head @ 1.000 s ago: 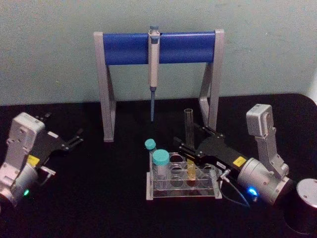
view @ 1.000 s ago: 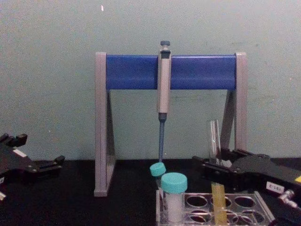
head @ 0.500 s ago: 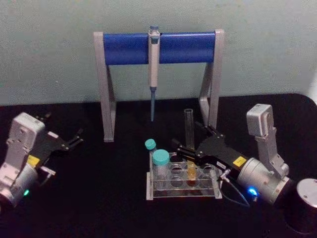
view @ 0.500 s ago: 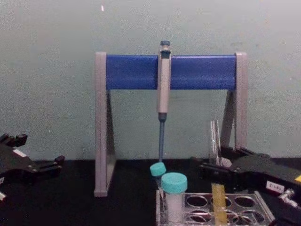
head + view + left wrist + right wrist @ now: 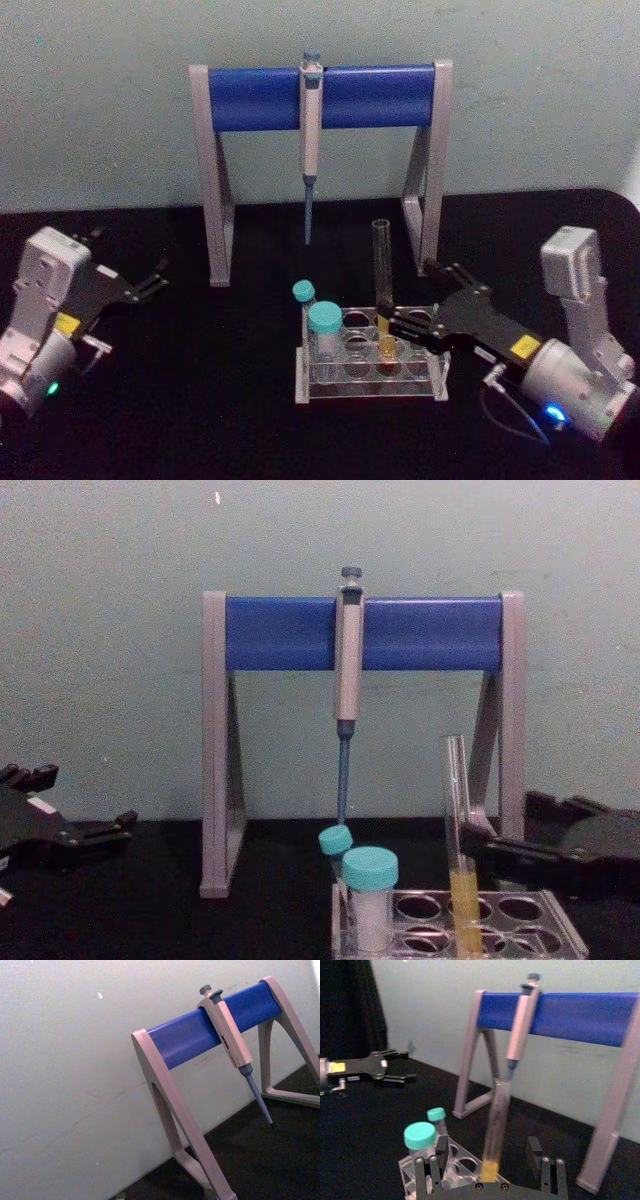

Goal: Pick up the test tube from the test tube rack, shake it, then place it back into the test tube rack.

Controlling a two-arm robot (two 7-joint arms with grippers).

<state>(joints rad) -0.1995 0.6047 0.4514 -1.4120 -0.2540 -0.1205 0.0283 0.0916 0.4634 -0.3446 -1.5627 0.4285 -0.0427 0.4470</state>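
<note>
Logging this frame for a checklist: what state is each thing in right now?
test tube: upright in the rack, uncapped, yellow liquid at the bottom.
test tube rack: flat on the table, holding the tube and two vials.
teal-capped vials: capped, standing in the rack's left end.
pipette: hanging on the blue stand.
right gripper: open, backed off to the right of the tube.
left gripper: open, parked at the table's left.
</note>
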